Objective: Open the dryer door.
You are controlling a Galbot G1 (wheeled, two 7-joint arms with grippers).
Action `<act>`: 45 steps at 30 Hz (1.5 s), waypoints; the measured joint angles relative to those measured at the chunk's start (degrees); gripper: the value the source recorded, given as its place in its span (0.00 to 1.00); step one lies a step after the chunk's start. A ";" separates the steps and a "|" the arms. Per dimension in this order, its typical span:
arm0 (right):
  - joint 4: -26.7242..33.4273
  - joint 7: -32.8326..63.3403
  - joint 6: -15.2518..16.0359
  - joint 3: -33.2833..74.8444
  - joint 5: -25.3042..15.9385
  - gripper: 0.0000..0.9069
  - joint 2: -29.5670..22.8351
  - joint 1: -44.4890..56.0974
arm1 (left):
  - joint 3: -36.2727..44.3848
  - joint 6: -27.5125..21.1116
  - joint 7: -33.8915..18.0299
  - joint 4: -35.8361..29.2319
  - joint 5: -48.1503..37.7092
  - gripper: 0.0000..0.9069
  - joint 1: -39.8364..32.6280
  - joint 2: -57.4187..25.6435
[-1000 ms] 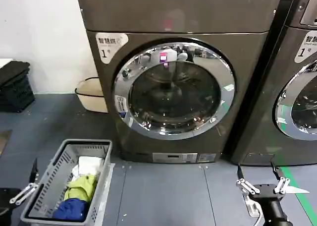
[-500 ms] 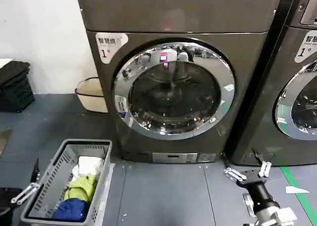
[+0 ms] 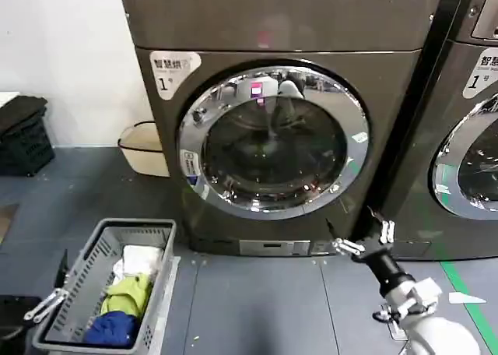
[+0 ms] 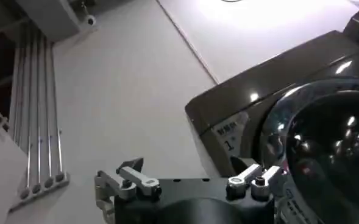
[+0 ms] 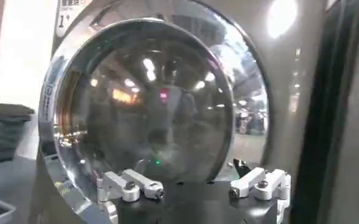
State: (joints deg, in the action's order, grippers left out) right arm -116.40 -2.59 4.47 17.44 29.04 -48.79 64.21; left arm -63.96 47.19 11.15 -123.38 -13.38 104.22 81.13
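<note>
Right gripper [image 3: 364, 233], fingers spread wide and holding nothing, hangs low in front of the dryer [image 3: 280, 28], just below the lower right rim of the dryer door [image 3: 272, 141], which sits closed. Left gripper [image 3: 48, 289] waits, fingers apart, beside the laundry basket [image 3: 93, 269].

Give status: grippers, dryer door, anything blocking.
Right gripper open, low at the right edge of the dryer door, not touching. Left gripper open, idle beside the laundry basket. Door shut on the dryer. Nothing in the way.
</note>
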 joint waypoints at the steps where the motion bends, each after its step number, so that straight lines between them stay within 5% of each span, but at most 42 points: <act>1: 0.32 -0.12 0.08 -0.89 0.48 1.00 0.35 -1.18 | 0.01 0.00 0.01 0.00 0.04 1.00 0.00 0.02; 12: 5.10 -3.38 0.40 -10.68 8.16 1.00 2.17 -14.36 | 0.18 0.00 1.04 -0.08 0.36 1.00 0.21 0.68; 45: 17.13 -5.24 0.40 -32.66 14.85 1.00 -2.29 -39.20 | 0.09 0.00 1.45 -0.65 1.35 1.00 -0.04 1.56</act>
State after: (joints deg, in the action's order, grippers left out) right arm -99.28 -7.83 4.87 -15.21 43.89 -51.08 25.01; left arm -63.87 47.19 12.60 -124.04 -12.03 104.18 82.69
